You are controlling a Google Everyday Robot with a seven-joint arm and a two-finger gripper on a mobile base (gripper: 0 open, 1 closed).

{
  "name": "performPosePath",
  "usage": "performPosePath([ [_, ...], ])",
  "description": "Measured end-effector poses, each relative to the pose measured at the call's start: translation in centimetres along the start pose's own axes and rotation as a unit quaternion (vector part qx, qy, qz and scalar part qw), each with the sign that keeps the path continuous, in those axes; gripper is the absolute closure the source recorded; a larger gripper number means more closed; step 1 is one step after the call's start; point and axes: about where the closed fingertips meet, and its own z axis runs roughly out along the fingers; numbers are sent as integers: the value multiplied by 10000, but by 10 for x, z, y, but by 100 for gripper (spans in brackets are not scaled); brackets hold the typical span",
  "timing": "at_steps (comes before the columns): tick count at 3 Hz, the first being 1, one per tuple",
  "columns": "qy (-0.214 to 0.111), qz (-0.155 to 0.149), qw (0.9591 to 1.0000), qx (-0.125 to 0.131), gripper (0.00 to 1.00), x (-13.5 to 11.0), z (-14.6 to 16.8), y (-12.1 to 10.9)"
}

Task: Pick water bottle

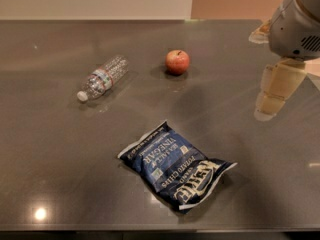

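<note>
Claw [270, 103] far right, fully open; small clear ribbed plastic water bottle [102, 78] well left, long axis diagonal.

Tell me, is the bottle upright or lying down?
The bottle lies on its side, cap pointing left; the pincer hangs far right.

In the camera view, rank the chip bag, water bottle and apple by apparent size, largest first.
1. chip bag, though nearest the camera.
2. water bottle.
3. apple.
The gripper hangs at the right, away from all three.
</note>
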Motion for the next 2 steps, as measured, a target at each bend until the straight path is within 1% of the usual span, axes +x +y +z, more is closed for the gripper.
performPosePath([
  [1, -277, -451, 9986, -18, 0, -31, 11, -23],
  [2, -498, -895, 9947, 0, 0, -60, 21, -43],
])
